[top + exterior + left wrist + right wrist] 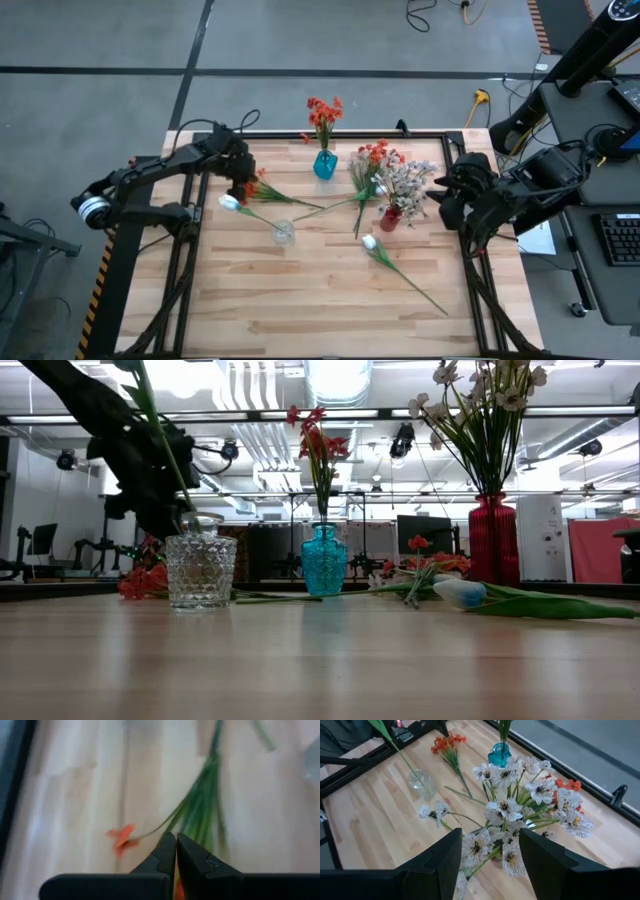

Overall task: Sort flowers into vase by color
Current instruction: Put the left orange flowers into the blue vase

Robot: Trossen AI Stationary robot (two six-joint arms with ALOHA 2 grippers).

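From above, the left gripper (243,180) reaches over the wooden worktop (320,290) above an orange-red spray (270,190) lying flat, fingers pressed together. The right gripper (447,195) hangs beside the red vase (390,217), fingers spread, holding nothing. A blue vase (325,164) holds orange-red blossoms (323,112); the red vase holds pale pink-white bunches (405,185). A white bud (370,242) lies flat.

At table height, a cut-glass vase (200,570) holds one green stem (160,430).

The left wrist view shows the shut fingers (162,857) over green stems (200,810) and an orange blossom (120,837).

The right wrist view shows spread fingers (445,860) flanking the pale bunches (520,805).
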